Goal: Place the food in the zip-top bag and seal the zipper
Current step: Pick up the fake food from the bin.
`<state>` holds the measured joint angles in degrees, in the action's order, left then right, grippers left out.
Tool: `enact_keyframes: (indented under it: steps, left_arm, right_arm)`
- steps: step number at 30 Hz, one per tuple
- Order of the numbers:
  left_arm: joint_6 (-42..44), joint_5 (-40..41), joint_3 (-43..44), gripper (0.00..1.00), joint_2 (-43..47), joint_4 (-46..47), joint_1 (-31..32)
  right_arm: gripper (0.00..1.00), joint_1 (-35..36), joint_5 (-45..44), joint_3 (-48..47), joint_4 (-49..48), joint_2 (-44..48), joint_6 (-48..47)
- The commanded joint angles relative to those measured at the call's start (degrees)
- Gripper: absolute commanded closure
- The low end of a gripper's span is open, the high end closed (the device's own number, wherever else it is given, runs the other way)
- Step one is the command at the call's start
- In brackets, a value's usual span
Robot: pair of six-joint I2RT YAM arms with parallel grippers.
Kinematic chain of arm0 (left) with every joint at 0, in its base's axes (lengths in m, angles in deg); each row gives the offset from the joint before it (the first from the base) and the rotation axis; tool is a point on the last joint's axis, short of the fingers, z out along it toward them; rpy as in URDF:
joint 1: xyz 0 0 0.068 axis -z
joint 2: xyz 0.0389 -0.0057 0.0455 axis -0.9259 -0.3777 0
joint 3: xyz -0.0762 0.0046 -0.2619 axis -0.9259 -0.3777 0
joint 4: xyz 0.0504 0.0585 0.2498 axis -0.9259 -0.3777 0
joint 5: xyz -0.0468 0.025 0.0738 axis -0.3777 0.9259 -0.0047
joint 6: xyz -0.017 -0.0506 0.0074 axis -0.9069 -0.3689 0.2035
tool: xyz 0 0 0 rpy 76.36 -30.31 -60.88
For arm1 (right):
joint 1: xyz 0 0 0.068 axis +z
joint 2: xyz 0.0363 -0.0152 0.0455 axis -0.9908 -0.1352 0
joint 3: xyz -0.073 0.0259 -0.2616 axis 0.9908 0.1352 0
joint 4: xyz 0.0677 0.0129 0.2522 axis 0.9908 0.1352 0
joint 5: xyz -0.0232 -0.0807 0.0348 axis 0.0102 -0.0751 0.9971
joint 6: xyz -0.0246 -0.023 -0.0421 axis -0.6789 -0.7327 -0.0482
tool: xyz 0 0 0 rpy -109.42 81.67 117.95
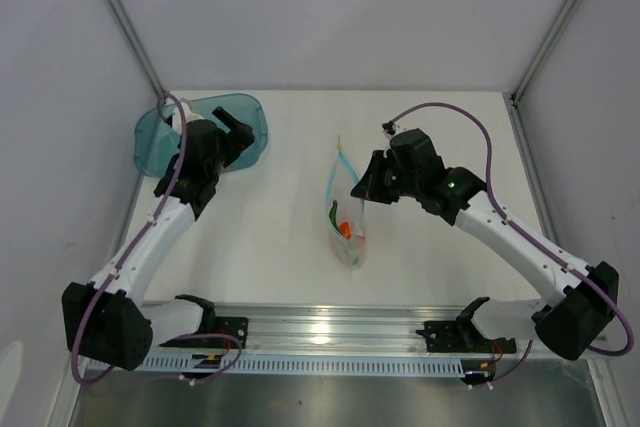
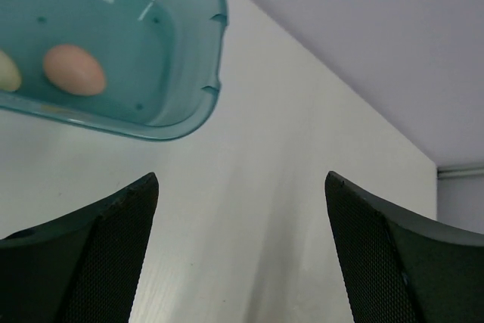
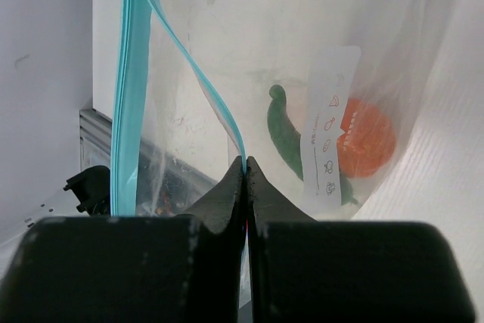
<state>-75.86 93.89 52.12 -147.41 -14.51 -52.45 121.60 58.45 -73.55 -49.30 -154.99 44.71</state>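
Though only the left wrist view shows it, a pink egg (image 2: 73, 69) lies in the tub (image 2: 178, 51); left gripper (image 2: 242, 187) gapes empty, right gripper (image 3: 246, 168) pinches the zipper (image 3: 130, 73).

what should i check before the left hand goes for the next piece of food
1. Right hand gripping the zipper: ok, shut on one strip.
2. Zip-top bag mouth open: ok, the two blue strips stand apart.
3. Orange fruit and green vegetable inside the bag: ok.
4. All food bagged: not ok, a pinkish egg lies in the teal tub.
5. Left hand open and empty: ok.
6. Zipper sealed: not ok.
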Motion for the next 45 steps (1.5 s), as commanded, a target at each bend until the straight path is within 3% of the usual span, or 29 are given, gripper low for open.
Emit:
enact_keyframes:
  steps: [1, 14, 22, 30, 33, 45]
  left_arm:
    - [-2.8, 1.0, 6.2, 0.1, -5.3, -7.5, -3.7]
    - [-11.8, 0.0, 25.1, 0.12, -28.5, -16.7, -11.6]
    - [-14.0, -0.6, 42.3, 0.11, -42.3, -24.9, -14.7]
    - [-17.4, -2.1, 61.9, 0.05, -54.9, -43.3, -16.9]
    - [-18.1, -2.5, 65.4, 0.05, -58.6, -47.2, -17.0]
    - [-19.2, -3.4, 63.8, 0.01, -61.3, -49.0, -17.7]
  right_arm:
    - [1.0, -0.7, -0.7, -0.8, 0.0, 0.0, -2.9]
    - [1.0, -1.8, -2.4, -2.0, 2.1, -1.8, -8.6]
    - [1.0, -2.7, -3.8, -1.2, 2.0, -4.0, -11.4]
    - [1.0, -3.2, -3.8, 0.3, 1.5, -3.9, -12.1]
    - [1.0, -3.5, -3.6, 0.5, 1.5, -3.6, -12.2]
    - [1.0, -4.0, -3.0, 1.1, 0.8, -2.6, -12.1]
